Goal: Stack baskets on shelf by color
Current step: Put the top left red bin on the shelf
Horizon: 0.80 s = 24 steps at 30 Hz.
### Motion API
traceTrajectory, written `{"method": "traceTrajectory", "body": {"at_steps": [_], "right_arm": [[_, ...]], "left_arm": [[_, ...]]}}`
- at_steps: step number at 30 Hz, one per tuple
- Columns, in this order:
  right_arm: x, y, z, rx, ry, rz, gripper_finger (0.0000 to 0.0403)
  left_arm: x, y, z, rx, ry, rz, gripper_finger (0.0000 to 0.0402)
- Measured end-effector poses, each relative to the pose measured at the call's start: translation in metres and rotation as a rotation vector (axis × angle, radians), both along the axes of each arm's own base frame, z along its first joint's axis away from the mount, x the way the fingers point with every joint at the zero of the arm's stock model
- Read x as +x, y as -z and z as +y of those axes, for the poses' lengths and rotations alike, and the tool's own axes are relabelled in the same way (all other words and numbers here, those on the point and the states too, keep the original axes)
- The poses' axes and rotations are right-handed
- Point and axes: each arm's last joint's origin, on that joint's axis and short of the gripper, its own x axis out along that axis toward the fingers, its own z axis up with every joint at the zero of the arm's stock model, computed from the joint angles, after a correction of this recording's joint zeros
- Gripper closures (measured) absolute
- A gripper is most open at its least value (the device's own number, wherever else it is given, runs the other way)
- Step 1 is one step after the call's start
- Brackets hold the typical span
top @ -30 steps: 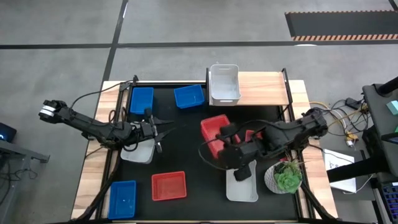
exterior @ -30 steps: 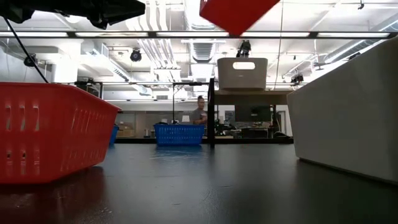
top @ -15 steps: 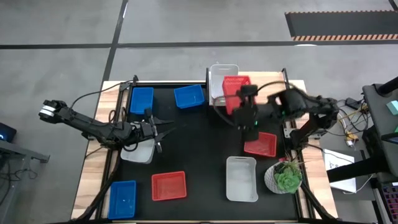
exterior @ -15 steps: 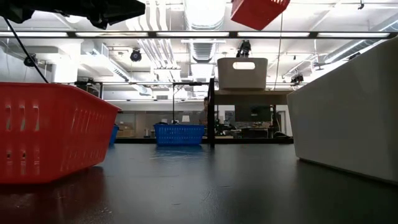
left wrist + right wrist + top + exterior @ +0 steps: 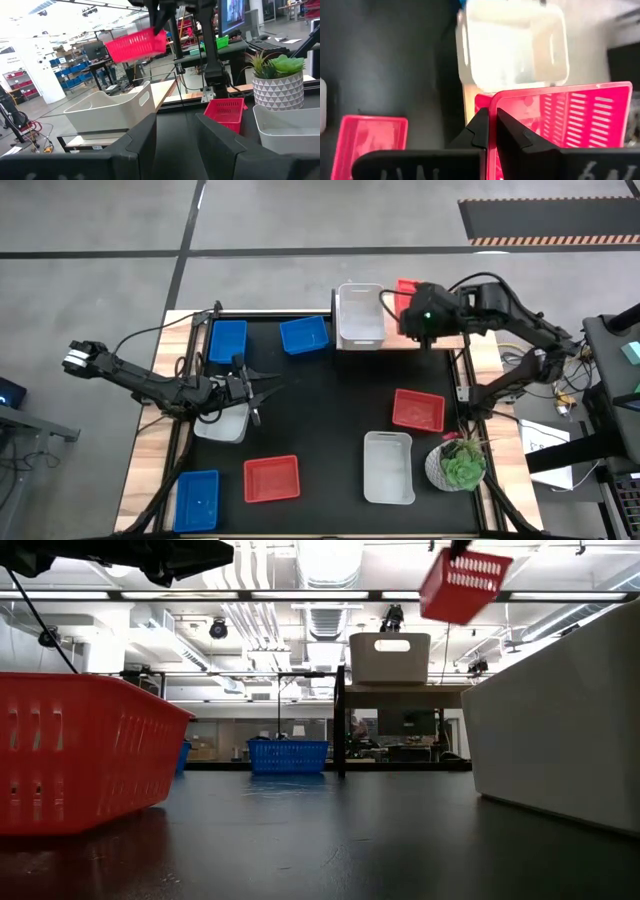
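Note:
My right gripper (image 5: 493, 131) is shut on a red basket (image 5: 405, 288) and holds it in the air over the light-wood shelf (image 5: 445, 332), just right of the white basket (image 5: 360, 315) standing there. The low view shows the red basket (image 5: 460, 585) tilted, high above the table. My left gripper (image 5: 252, 390) stays open at the table's left, level, over a white basket (image 5: 220, 425), with nothing between its fingers. My right gripper pinches one end wall of the red basket at its rim (image 5: 492, 107), one finger (image 5: 509, 132) inside the basket and the other outside. The fingers come slanting down from above. The basket hangs tilted below them, clear of the shelf and the table.
On the black table lie two blue baskets (image 5: 228, 340) (image 5: 304, 335) at the far left, a third (image 5: 197, 500) at the near left, red baskets (image 5: 272, 478) (image 5: 418, 410), a white basket (image 5: 388, 468) and a potted plant (image 5: 460, 465) at the near right.
My right gripper has carried the red basket from over the table's middle toward the far right, up over the shelf beside the white basket, turning as it went. A red basket that the arm had covered now shows on the table.

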Motion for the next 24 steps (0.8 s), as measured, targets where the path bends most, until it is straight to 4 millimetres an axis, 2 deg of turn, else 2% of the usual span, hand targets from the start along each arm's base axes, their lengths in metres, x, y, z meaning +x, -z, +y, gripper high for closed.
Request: {"method": "traceTrajectory", "body": {"at_steps": [10,19,24], "right_arm": [[-0.010,0.047,-0.030,0.003,-0.019,0.025,0.0394],[-0.004,0.091,-0.057,-0.004,0.003,0.106,0.0394],[0.003,0.104,-0.065,-0.018,-0.009,0.111,0.0394]], "left_arm": [[0.000,0.000,0.000,0.006,0.000,0.002,0.0283],[0.000,0.000,0.000,0.006,0.000,0.002,0.0283],[0.000,0.000,0.000,0.009,-0.001,0.002,0.0283]]}}
